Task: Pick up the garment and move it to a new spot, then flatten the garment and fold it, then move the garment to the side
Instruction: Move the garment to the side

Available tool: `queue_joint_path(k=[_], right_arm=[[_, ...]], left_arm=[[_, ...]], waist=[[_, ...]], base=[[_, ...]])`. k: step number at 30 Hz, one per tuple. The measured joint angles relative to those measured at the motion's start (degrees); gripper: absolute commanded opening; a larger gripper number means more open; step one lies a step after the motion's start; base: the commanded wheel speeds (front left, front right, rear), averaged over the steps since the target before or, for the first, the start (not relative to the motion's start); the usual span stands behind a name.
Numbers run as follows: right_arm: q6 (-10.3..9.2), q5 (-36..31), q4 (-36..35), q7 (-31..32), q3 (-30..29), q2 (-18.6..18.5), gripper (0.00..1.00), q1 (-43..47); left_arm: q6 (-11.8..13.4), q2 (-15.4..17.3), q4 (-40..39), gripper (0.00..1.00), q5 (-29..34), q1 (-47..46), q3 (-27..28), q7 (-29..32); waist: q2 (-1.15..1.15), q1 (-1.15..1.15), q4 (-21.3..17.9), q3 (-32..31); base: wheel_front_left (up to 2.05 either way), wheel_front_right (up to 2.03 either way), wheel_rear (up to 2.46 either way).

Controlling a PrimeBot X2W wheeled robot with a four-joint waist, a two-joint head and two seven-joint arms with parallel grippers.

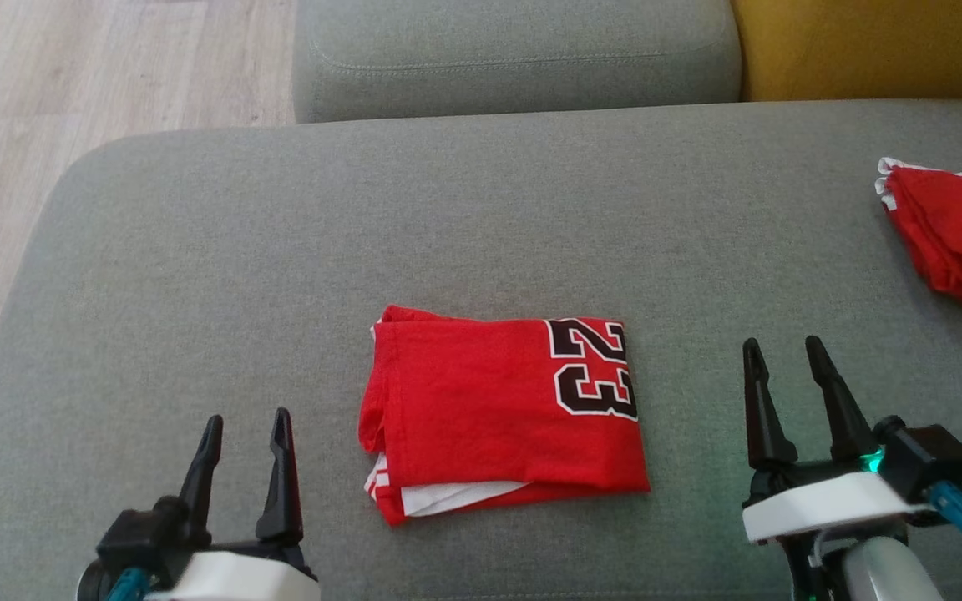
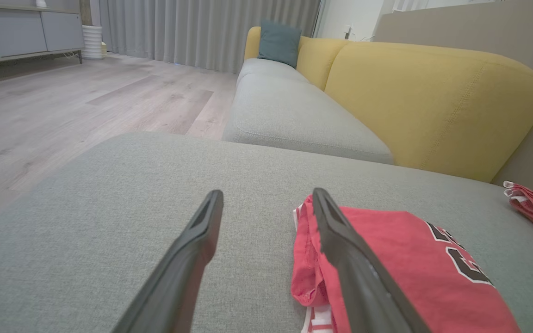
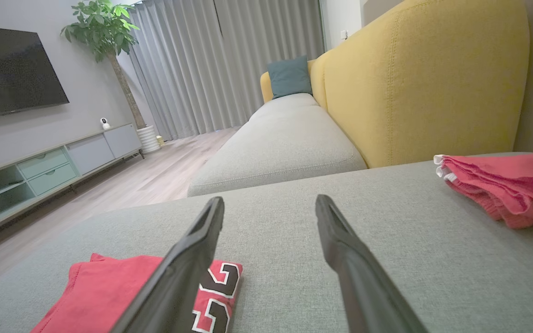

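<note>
Grey sofa seat (image 1: 197,250): the folded red 23 jersey (image 1: 498,409) is lying mid-seat, left pincer (image 1: 248,415) and right pincer (image 1: 782,340) are hovering wide open, empty, on either side of it. Grabbing only the top layer is probably risking an unfold.

light: bright, soft, even | shadow: thin, under near edge of folded jersey (image 1: 506,409) | head view: slightly soft | wrist views: lines bend toward edges

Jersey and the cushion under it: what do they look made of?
Jersey: thin matte red fabric, probably a cotton or polyester knit; it lies in soft, creased folds with a printed 23. Cushion: grey woven upholstery, matte, with a fine flecked weave.
</note>
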Motion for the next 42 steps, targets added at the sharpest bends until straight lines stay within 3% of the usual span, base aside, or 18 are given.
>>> queue_joint_path(k=[10,15,28,35,42], right_arm=[[0.00,0.0,0.1,0.6,-0.4,0.0,1.00,0.0],[0.00,-1.0,1.1,3.8,-1.5,0.1,1.00,0.0],[0.00,-0.1,3.9,28.7,1.5,-0.2,1.00,-6.4],[0.00,4.3,10.5,35.4,2.7,-1.9,1.00,-7.6],[0.00,6.9,13.1,37.8,4.0,-2.3,1.00,-9.9]], left_arm=[[-1.8,-1.2,1.5,1.00,1.5,0.0,1.7,0.0],[-2.5,-1.8,1.7,1.00,2.1,0.0,1.8,0.0],[-4.6,-3.4,2.8,1.00,2.7,-0.1,1.9,0.0],[-4.8,-3.6,3.4,1.00,2.7,-0.3,1.8,0.0],[-4.8,-3.7,3.4,1.00,2.4,-0.9,1.8,0.0]], waist=[[0.00,0.00,0.4,-0.6],[0.00,0.00,0.5,-0.7],[0.00,0.00,3.6,0.9],[0.00,0.00,7.5,2.6],[0.00,0.00,9.6,3.8]], base=[[0.00,0.00,0.00],[0.00,0.00,0.00],[0.00,0.00,0.00],[0.00,0.00,0.00],[0.00,0.00,0.00]])
